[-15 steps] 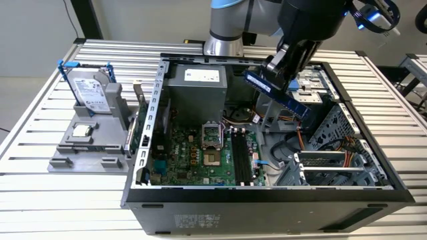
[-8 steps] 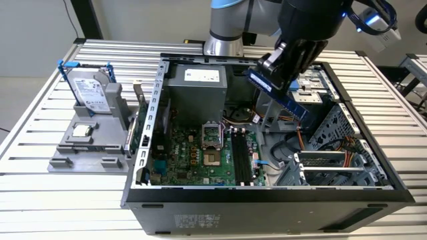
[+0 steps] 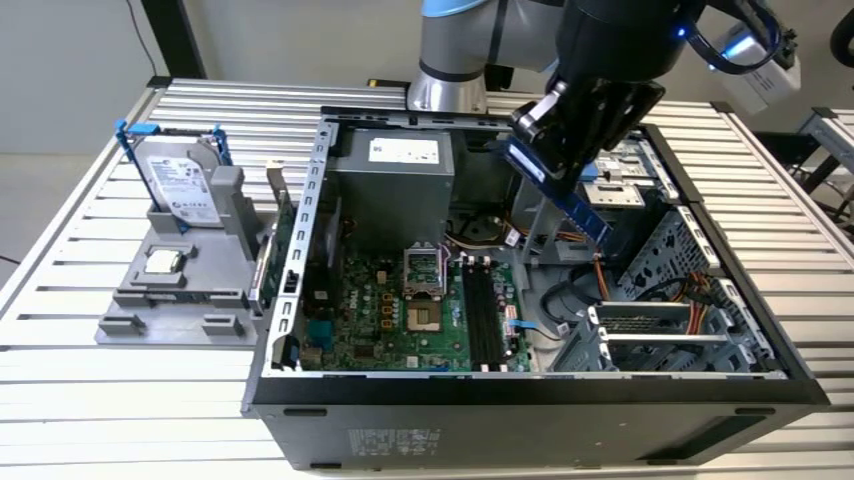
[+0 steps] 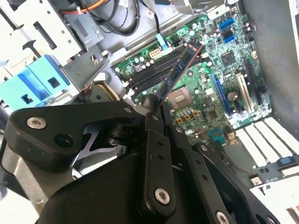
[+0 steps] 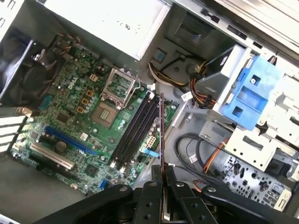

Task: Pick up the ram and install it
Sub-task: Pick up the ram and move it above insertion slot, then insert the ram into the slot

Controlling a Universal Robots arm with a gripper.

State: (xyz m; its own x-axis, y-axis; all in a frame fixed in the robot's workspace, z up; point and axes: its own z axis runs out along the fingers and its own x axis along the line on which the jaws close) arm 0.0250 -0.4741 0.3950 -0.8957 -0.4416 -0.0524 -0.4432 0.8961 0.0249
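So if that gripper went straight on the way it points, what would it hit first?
The ram in the gripper would likely reach the black memory slots first, though depth is unclear.

You see the ram [image 3: 574,205] as a long, very thin stick, dark with a bluish face. It hangs tilted in the air, with one end clamped between the fingers [image 5: 152,198]. It stays above the black slots [image 5: 135,128] of the motherboard, not touching them.
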